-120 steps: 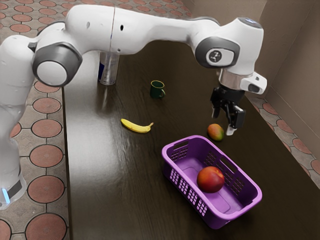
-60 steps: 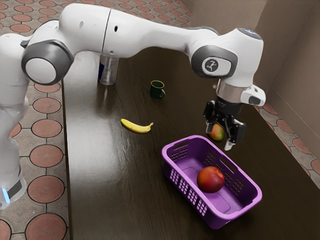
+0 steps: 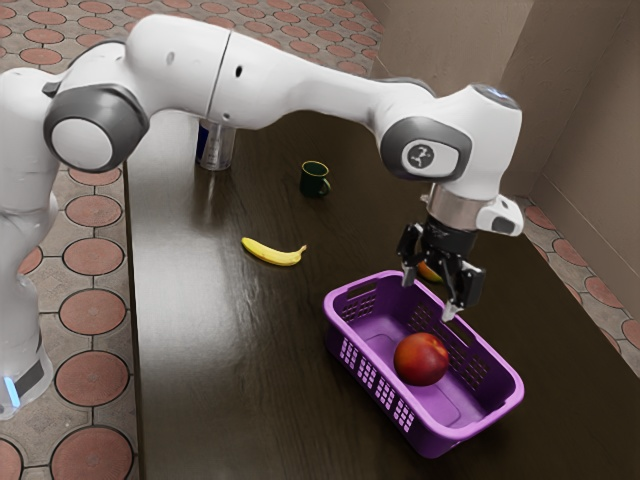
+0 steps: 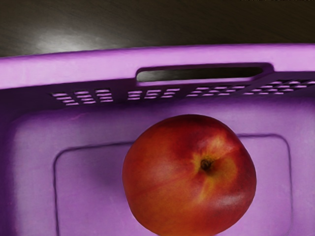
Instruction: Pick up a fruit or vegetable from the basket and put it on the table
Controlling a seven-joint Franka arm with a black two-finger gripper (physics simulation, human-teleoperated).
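Observation:
My gripper [image 3: 430, 298] is open above the far side of the purple basket [image 3: 372, 388], its fingers spread wide with nothing between them. Inside the basket a red-orange peach [image 3: 421, 359] rests on the floor, lower than the fingertips and a little toward the exterior view's bottom. In the wrist view the peach [image 4: 189, 177] shows its stem hollow, with the purple basket wall [image 4: 98, 69] and its handle slot beyond. The dark table [image 3: 230, 380] lies around the basket.
A mango [image 3: 430, 272] lies on the table behind the gripper, partly hidden by it. A banana [image 3: 272, 252], a dark green mug [image 3: 314, 179] and a can [image 3: 217, 146] stand or lie farther toward the exterior view's left and top.
My gripper has come down and moved from beside the mango to over the basket's far edge, staying open. The mango is now partly covered by it; the peach and basket have not moved.

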